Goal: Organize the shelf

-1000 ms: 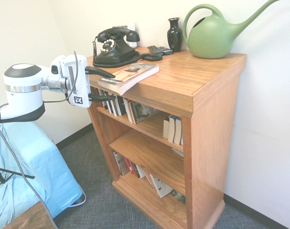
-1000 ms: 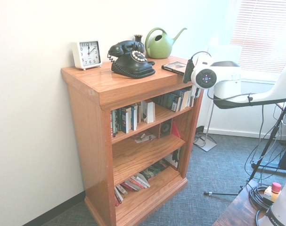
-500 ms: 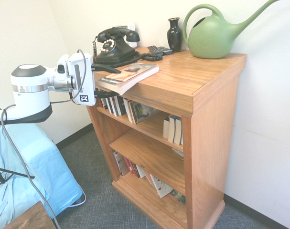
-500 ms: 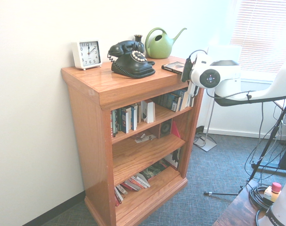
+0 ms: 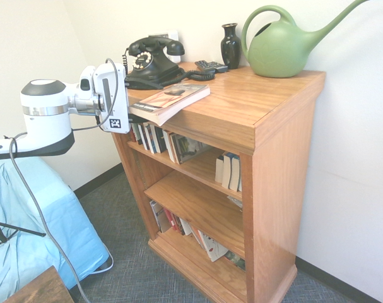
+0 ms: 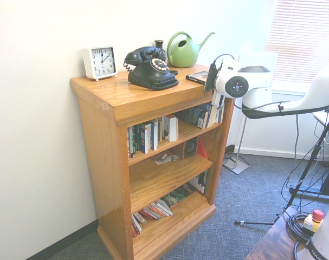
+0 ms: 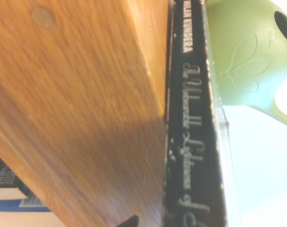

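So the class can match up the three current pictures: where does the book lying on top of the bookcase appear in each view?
First exterior view: the book is left of centre, above the middle, on the top's front edge.
Second exterior view: right of centre, in the upper part, partly hidden by the gripper.
Wrist view: its black spine runs top to bottom, right of centre.
Shared landmark: the green watering can, in all three.
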`<state>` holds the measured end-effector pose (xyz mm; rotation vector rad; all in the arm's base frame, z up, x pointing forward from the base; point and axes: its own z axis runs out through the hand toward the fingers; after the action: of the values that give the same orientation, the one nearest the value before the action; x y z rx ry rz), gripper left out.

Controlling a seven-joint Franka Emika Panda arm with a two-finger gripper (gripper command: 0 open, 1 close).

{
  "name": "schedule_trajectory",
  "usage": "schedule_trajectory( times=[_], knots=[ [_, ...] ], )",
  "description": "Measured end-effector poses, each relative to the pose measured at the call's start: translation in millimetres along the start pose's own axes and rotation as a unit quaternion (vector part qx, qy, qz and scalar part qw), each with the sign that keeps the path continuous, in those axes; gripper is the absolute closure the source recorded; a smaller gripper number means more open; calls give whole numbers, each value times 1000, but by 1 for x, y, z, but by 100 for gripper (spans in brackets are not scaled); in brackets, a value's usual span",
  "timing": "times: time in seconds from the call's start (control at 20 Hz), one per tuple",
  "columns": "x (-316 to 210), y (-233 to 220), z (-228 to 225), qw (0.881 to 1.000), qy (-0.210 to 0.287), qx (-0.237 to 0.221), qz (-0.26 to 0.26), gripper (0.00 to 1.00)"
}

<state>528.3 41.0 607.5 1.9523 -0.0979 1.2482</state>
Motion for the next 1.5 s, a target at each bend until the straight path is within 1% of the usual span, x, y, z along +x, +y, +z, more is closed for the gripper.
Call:
schedule_trajectory(
  times=[0.55, 1.15, 1.3, 1.5],
  knots=[
    [-6, 3, 10, 1000, -6, -8, -4, 100],
    [-5, 2, 6, 1000, -5, -5, -2, 100],
    [-3, 5, 3, 1000, -11, -1, 11, 100],
    [1, 23, -12, 998, -25, 7, 50, 100]
  ],
)
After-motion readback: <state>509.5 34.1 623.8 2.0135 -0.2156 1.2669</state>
